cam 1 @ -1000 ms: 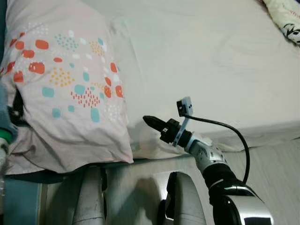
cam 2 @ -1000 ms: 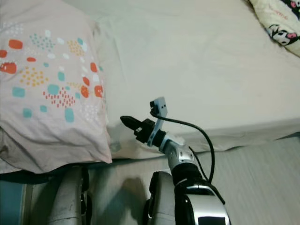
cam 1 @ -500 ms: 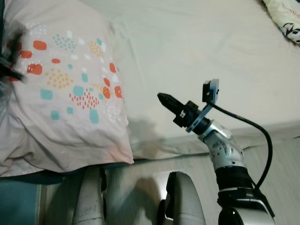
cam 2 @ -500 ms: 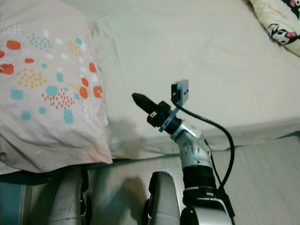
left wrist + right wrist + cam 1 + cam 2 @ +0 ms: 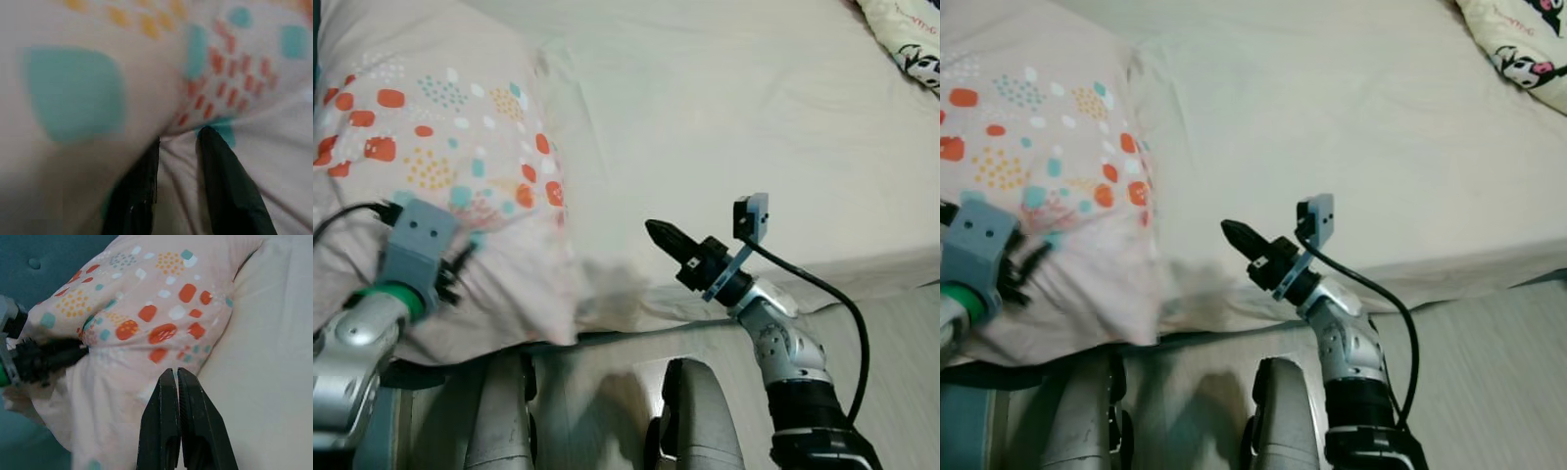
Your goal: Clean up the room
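Pillow point(image 5: 440, 147) with orange, teal, yellow spots lies at left end of bed point(image 5: 724, 117), lower edge hanging off mattress. Left gripper point(image 5: 178, 147) pressing open fingers against pillowcase, likely to drag or straighten it. Right gripper point(image 5: 658, 233) hovers over sheet just beside pillow, fingers pressed together, holding nothing, probably waiting. Cartoon-print blanket point(image 5: 1518, 49) at far corner. No readable text.

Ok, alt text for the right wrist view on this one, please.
The right hand, its two black fingers pressed together, points at a pink pillow with orange, teal and white spots lying on a cream bed. At the pillow's left side the left hand pushes into the fabric.
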Controlling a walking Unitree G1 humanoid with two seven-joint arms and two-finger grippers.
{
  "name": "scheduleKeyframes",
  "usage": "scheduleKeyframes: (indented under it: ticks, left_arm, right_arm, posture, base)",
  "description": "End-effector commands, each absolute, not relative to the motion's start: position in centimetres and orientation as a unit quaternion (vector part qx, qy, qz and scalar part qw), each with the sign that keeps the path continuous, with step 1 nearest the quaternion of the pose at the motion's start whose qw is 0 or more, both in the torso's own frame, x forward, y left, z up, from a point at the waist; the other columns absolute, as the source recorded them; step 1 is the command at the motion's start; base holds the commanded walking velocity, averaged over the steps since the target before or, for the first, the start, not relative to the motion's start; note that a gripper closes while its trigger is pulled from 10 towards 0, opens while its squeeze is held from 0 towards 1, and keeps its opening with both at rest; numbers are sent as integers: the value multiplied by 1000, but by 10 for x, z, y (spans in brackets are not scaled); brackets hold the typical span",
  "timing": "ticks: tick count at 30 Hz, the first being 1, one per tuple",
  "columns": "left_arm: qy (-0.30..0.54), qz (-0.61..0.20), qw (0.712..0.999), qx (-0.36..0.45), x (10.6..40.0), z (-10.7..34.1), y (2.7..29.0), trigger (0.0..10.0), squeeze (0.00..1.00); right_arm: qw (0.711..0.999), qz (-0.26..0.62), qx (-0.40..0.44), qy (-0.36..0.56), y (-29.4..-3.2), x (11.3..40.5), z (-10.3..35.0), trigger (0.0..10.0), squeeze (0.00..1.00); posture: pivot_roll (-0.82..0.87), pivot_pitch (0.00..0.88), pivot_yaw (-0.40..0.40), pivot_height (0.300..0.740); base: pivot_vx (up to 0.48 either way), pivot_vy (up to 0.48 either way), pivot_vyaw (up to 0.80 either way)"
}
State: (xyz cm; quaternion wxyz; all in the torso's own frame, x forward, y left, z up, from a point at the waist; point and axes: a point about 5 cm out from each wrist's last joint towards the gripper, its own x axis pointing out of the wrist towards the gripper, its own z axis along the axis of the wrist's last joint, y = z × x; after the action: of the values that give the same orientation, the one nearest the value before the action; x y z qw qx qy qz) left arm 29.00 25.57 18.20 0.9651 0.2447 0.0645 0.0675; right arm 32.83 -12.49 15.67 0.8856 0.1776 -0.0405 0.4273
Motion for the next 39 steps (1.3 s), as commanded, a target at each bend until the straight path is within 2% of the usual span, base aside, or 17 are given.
scheduleKeyframes:
  ticks: [1,6,12,13,14,15,16,17,18,19,24,26,29,32,34,36,39]
  left_arm:
    - [95,164,940,283,283,176,284,10000,0]
    - [44,268,914,302,277,200,305,10000,0]
    - [6,250,919,304,272,216,305,10000,0]
    - [14,165,942,291,270,211,291,10000,0]
    - [48,15,964,261,259,196,267,10000,0]
    - [48,15,964,261,259,196,267,10000,0]
    - [85,-116,964,225,244,182,246,10000,0]
    - [85,-116,964,225,244,182,246,10000,0]
    - [108,-194,954,199,232,174,233,10000,0]
    - [119,-222,949,191,228,168,228,10000,0]
    - [121,-205,950,200,232,162,228,10000,0]
    - [48,-178,973,139,246,182,223,10000,0]
    - [33,-176,976,124,247,187,221,10000,0]
    - [-110,-114,986,61,261,237,209,10000,0]
    - [-110,-114,986,61,261,237,209,10000,0]
    - [-159,-78,980,89,270,251,189,10000,0]
    - [-158,-55,981,97,278,245,179,10000,0]
  right_arm:
    - [887,421,187,-33,-127,325,152,10000,0]
    - [889,417,187,-32,-127,324,152,10000,0]
    - [889,417,186,-28,-127,323,151,10000,0]
    - [890,416,185,-25,-127,322,150,10000,0]
    - [891,415,183,-19,-128,322,147,10000,0]
    - [891,415,183,-19,-128,322,147,10000,0]
    - [892,414,179,-12,-128,321,144,10000,0]
    - [892,414,179,-12,-128,321,144,10000,0]
    - [893,414,176,-7,-128,320,142,10000,0]
    - [895,411,172,-2,-128,320,139,10000,0]
    - [902,400,163,2,-130,320,136,10000,0]
    - [933,335,133,-1,-142,326,137,10000,0]
    - [937,324,129,-4,-144,327,138,10000,0]
    - [957,256,113,-79,-152,329,165,10000,0]
    - [957,256,113,-79,-152,329,165,10000,0]
    - [959,229,117,-118,-144,327,180,10000,0]
    - [958,220,124,-137,-139,327,184,10000,0]
  posture:
    - [162,191,-31,584]
    - [162,191,-31,584]
    - [165,190,-30,584]
    - [173,192,-31,584]
    - [173,192,-31,584]
    - [173,192,-31,584]
    - [177,188,-29,584]
    - [177,188,-29,584]
    - [177,188,-29,584]
    - [173,181,-31,584]
    - [170,178,-33,584]
    - [160,173,-36,584]
    - [160,173,-36,584]
    - [153,142,-37,584]
    - [153,142,-37,584]
    - [145,107,-41,584]
    - [139,87,-40,589]
  base:
    - [0,0,0]
    - [0,0,0]
    - [0,0,0]
    - [0,0,0]
    - [0,0,0]
    - [0,0,0]
    - [0,0,0]
    - [0,0,0]
    - [0,0,0]
    - [0,0,0]
    - [0,0,0]
    - [0,0,0]
    - [0,0,0]
    - [0,0,0]
    - [0,0,0]
    - [0,0,0]
    - [0,0,0]
